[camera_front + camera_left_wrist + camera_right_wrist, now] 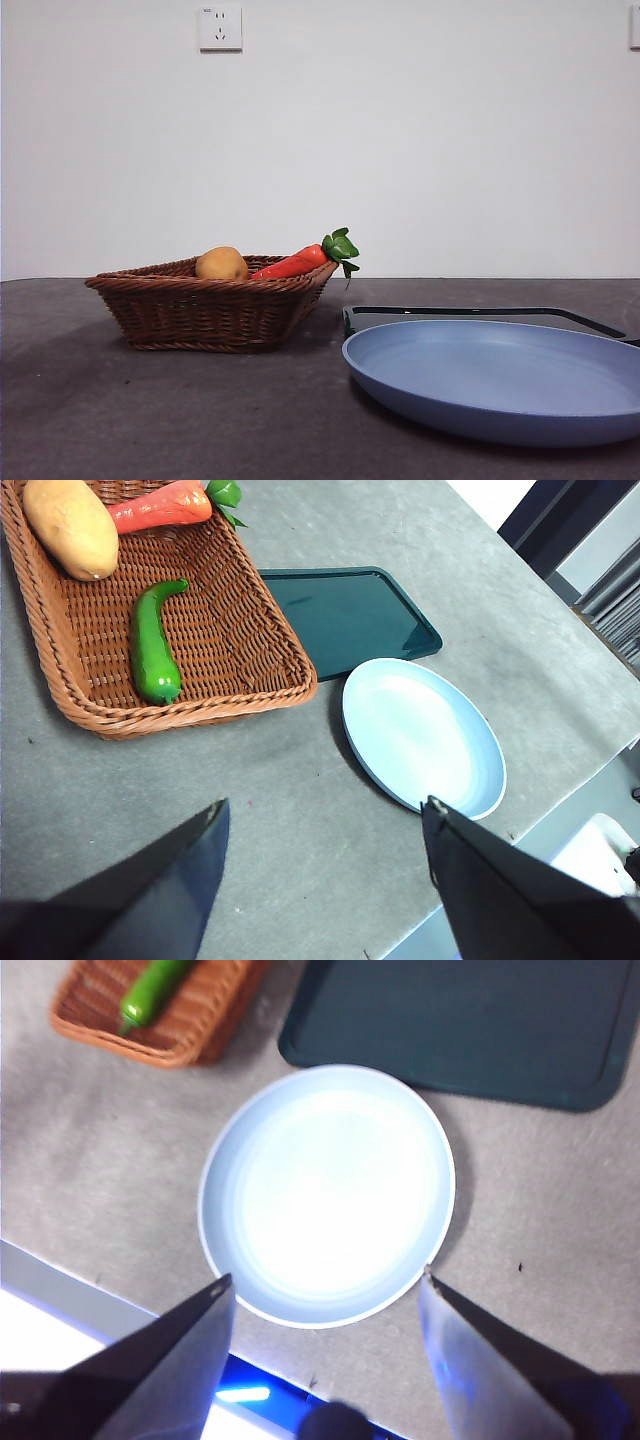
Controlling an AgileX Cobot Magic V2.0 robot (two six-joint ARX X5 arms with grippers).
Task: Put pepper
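Note:
The green pepper (pixel 153 647) lies inside the brown wicker basket (pixel 255 630), also seen in the right wrist view (pixel 152 988). In the front view the basket (pixel 200 310) wall hides it. The light blue plate (pixel 500 385) lies empty to the right of the basket; it also shows in both wrist views (pixel 420 735) (pixel 325 1195). My left gripper (pixel 325 815) is open and empty, high above the table near the basket's front corner. My right gripper (pixel 325 1285) is open and empty above the plate's near rim.
An orange-red carrot with a green top (pixel 300 260) and a yellow potato (pixel 221 264) lie in the basket's far part. A dark green tray (pixel 350 615) lies behind the plate. The table edge runs close to the plate (pixel 60 1295).

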